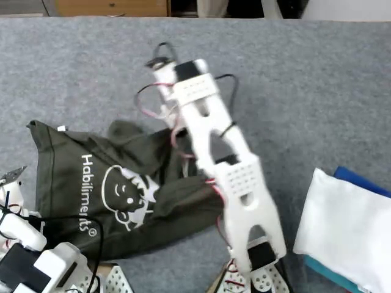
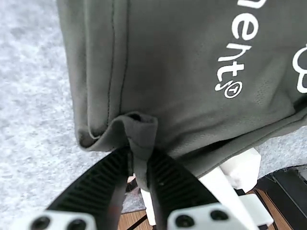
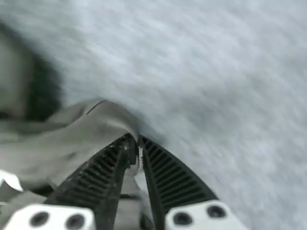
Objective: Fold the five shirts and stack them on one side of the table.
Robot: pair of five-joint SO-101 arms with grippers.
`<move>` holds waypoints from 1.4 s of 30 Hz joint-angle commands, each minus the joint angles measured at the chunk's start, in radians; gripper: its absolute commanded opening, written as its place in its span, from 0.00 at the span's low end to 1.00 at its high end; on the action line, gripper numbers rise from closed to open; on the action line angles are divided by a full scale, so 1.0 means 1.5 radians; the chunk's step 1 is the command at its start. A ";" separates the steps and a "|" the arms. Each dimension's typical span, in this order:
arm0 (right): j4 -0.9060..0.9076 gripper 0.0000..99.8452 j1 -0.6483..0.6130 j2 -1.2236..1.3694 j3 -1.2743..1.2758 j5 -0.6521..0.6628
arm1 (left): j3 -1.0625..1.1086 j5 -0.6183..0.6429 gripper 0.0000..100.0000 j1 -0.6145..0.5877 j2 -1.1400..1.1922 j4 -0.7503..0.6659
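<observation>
A dark olive shirt [image 1: 79, 183] with a white print lies partly folded on the left of the grey table. The left arm [image 1: 36, 256] stands at the near left corner. Its gripper [image 2: 139, 167] is shut on a pinched fold at the edge of the shirt [image 2: 182, 62]. The right arm [image 1: 238, 183] stretches from the near edge toward the middle, over the shirt's right side. Its gripper [image 3: 139, 148] is shut on a raised bit of the olive fabric [image 3: 62, 139], just above the table.
A folded white shirt [image 1: 348, 226] lies on a blue one [image 1: 360, 180] at the right edge. The grey felt table [image 1: 305, 79] is bare across the far side and the right middle. Wooden furniture [image 1: 110, 7] stands behind the table.
</observation>
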 commanded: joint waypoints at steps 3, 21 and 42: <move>0.014 0.01 0.113 -0.156 0.141 0.012 | -0.006 -0.003 0.02 0.004 -0.017 -0.002; -0.028 0.01 0.097 -0.508 0.607 0.137 | -0.110 -0.002 0.02 -0.016 -0.024 0.057; -0.119 0.20 0.080 -0.618 0.775 0.224 | -0.349 -0.046 0.13 -0.204 -0.024 0.188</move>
